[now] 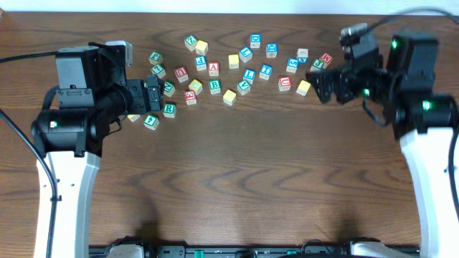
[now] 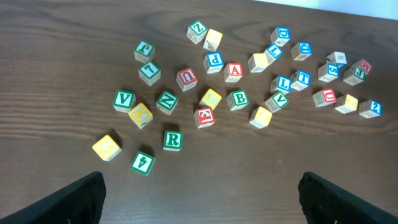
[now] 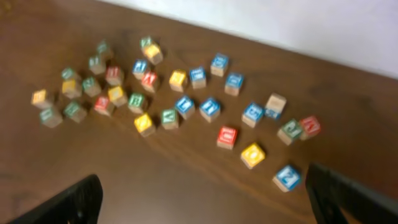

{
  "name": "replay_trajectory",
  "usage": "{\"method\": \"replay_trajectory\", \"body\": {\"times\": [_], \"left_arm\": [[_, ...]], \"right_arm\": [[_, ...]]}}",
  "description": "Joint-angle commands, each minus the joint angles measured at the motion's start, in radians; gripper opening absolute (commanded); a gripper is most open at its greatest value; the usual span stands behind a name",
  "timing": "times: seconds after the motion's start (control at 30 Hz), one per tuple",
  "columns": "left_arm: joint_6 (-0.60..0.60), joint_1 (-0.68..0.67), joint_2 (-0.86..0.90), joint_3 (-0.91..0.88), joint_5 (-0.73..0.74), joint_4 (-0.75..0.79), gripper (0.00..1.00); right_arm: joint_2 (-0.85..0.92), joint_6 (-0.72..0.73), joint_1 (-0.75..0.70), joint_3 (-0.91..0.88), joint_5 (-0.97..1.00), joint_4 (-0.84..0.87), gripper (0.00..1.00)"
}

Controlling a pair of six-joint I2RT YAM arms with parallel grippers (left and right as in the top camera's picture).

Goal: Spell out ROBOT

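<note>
Hovering over wooden table [image 1: 237, 179], left gripper [image 2: 200, 202] jaws wide apart, right gripper [image 3: 202, 202] likewise, green R cube [image 2: 172, 140] near left gripper, green B cube [image 2: 237, 99] mid-scatter, blue T cube [image 2: 303, 78] farther right.

Overhead top-down, both wrists oblique, sharing cubes [image 2: 237, 99]

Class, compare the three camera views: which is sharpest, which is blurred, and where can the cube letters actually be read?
Left wrist: sharp and evenly lit; the R cube and B cube read clearly. Right wrist: soft all over, letters unreadable even on the near yellow cube. Overhead: in focus, but the cubes are small, with a bright strip along the top edge.
</note>
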Motion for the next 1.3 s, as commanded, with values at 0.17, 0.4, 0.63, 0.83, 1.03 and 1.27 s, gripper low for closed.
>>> {"method": "replay_trajectory", "body": {"times": [0.17, 0.4, 0.63, 0.83, 1.03, 1.27], "left_arm": [[0.010, -0.002, 0.004, 0.019, 0.011, -0.002, 0.98], [0.010, -0.002, 0.004, 0.019, 0.011, -0.002, 0.98], [0.010, -0.002, 0.008, 0.019, 0.011, 0.002, 0.98], [0.010, -0.002, 0.008, 0.019, 0.011, 0.014, 0.98], [0.010, -0.002, 0.008, 0.019, 0.011, 0.014, 0.97], [0.010, -0.002, 0.009, 0.019, 0.011, 0.013, 0.98]], "right_arm": [[0.159, -0.034, 0.001, 0.151, -0.026, -0.091, 0.99], [0.162, -0.035, 0.001, 0.151, -0.014, -0.093, 0.99], [0.162, -0.034, 0.004, 0.151, -0.058, -0.089, 0.99], [0.165, 0.069, 0.006, 0.151, -0.072, -0.082, 0.99], [0.189, 0.287, 0.011, 0.151, 0.114, -0.078, 0.99], [0.250, 0.445, 0.042, 0.151, 0.250, -0.074, 0.99]]}}
